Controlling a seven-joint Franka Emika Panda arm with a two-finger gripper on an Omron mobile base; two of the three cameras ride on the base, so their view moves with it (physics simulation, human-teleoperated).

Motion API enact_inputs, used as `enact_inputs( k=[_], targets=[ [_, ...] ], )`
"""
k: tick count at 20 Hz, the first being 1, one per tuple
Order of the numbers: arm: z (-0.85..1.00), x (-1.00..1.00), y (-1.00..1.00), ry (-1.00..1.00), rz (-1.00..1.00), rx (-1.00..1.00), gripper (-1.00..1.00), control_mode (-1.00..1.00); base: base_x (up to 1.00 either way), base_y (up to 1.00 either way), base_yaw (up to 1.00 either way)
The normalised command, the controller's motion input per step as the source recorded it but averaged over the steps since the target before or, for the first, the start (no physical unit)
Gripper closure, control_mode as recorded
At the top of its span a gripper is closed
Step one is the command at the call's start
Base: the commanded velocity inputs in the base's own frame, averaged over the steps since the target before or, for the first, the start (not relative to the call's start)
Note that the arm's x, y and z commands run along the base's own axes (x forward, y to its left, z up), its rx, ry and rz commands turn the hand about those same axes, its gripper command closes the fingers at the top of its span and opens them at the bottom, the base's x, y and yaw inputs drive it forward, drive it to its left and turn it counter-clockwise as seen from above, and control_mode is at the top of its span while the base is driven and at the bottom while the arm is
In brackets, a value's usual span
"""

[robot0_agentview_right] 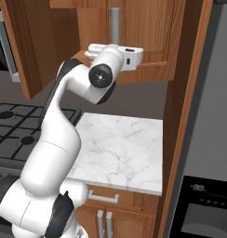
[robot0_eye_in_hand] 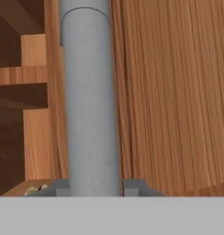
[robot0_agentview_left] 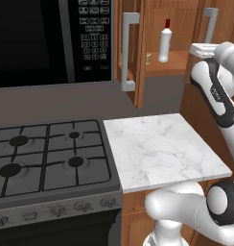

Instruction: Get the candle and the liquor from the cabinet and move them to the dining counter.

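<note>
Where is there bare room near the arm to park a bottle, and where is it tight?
The small white marble slab, between the black gas stove and the tall wooden panel, lies bare. Tight: the brown wooden wall cabinet's shelf carrying the slim white red-capped bottle, where the gripper straddles the grey bar handle.

a home kitchen: gas stove [robot0_agentview_left: 47, 158], microwave [robot0_agentview_left: 52, 41], marble slab [robot0_agentview_left: 162, 149], wooden cabinet [robot0_agentview_left: 186, 29].
</note>
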Motion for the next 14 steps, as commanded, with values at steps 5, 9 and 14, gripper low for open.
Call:
enact_inputs(
  k=[5,9,14],
  targets=[
    [0.05,-0.28,-0.44,0.03,-0.01,0.00,1.00,-1.00,0.00,0.00,0.00],
    [0.01,-0.25,-0.45,0.01,0.00,0.00,1.00,-1.00,0.00,0.00,0.00],
    [0.03,-0.27,-0.44,0.02,0.00,0.00,1.00,-1.00,0.00,0.00,0.00]
  ],
)
